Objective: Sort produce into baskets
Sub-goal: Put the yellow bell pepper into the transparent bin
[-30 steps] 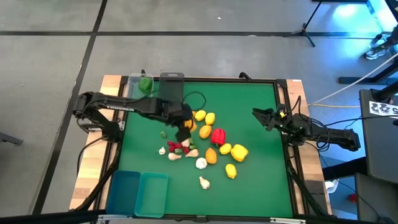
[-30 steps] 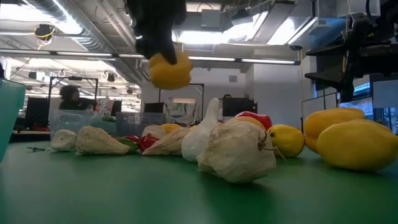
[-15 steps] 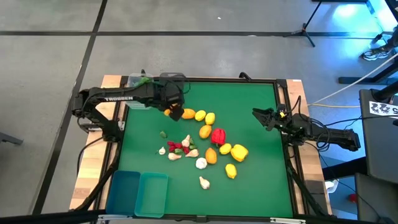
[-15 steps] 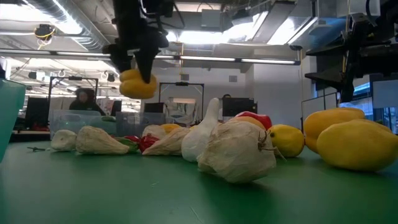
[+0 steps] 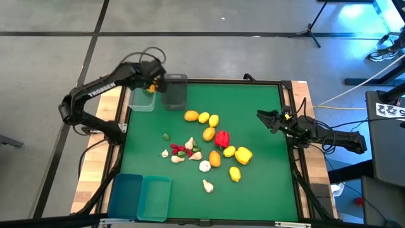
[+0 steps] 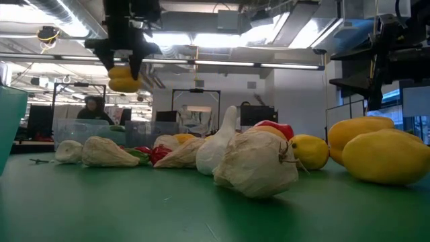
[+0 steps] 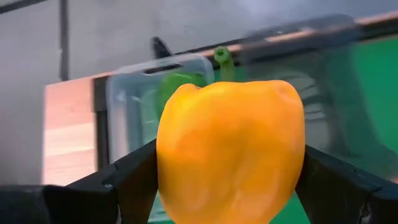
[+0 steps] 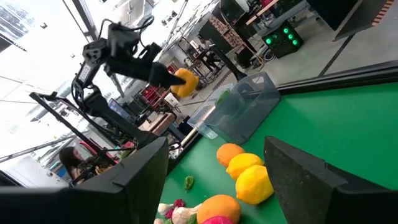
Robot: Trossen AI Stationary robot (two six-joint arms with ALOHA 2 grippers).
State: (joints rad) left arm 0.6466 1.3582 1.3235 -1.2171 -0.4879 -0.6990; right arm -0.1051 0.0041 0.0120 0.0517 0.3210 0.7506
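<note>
An orange-yellow pepper [image 7: 230, 152] hangs over a clear bin [image 5: 142, 100] holding a green pepper [image 7: 176, 87], above the green table [image 5: 266, 133].

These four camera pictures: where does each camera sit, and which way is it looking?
High view: overhead, straight down on the green table; both dark arms show.
Low view: at tabletop height, past a white garlic bulb; the left gripper hangs above.
Left wrist view: on the left arm, its fingers clamping a yellow-orange bell pepper over a clear plastic bin.
Right wrist view: on the right arm at the table's edge, across the produce.
All four show that pepper.
</note>
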